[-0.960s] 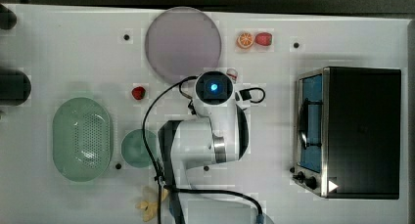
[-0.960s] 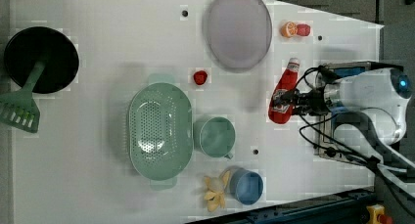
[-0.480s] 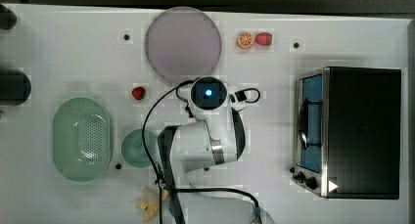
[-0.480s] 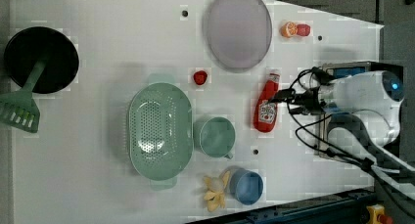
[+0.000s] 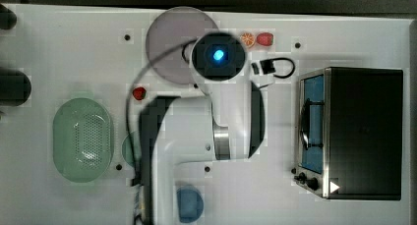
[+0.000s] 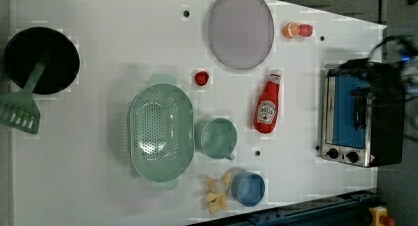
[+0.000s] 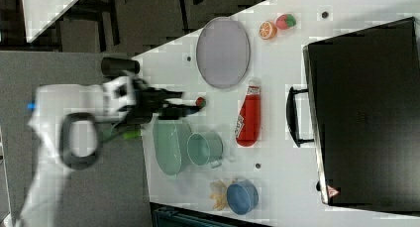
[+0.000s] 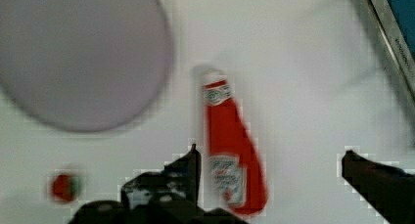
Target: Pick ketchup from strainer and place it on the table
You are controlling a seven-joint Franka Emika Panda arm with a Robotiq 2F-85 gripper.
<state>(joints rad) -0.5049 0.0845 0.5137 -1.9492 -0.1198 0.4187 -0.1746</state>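
The ketchup (image 6: pixel 267 103), a small red squeeze bottle with a white cap, lies on its side on the white table (image 6: pixel 98 63), between the lilac plate and the toaster oven. It also shows in the right view as ketchup (image 7: pixel 247 119). The mint-green strainer (image 6: pixel 160 132) stands empty, apart from the bottle. My gripper (image 8: pixel 271 158) hangs well above the ketchup (image 8: pixel 230 155), open, its fingers (image 8: pixel 191 160) wide apart and touching nothing. In the top view my arm (image 5: pixel 219 55) covers the bottle; the strainer (image 5: pixel 82 139) sits at the top view's left.
A lilac plate (image 6: pixel 240 28), a green mug (image 6: pixel 215 137), a strawberry (image 6: pixel 201 78), a blue cup (image 6: pixel 248 188) and a toaster oven (image 6: pixel 360 115) surround the bottle. A black pan (image 6: pixel 42 58) and green spatula (image 6: pixel 19 112) lie at the left view's left.
The gripper opened and let go of the ketchup, which now lies still on the table. The arm has risen away from it, toward the left view's right edge.
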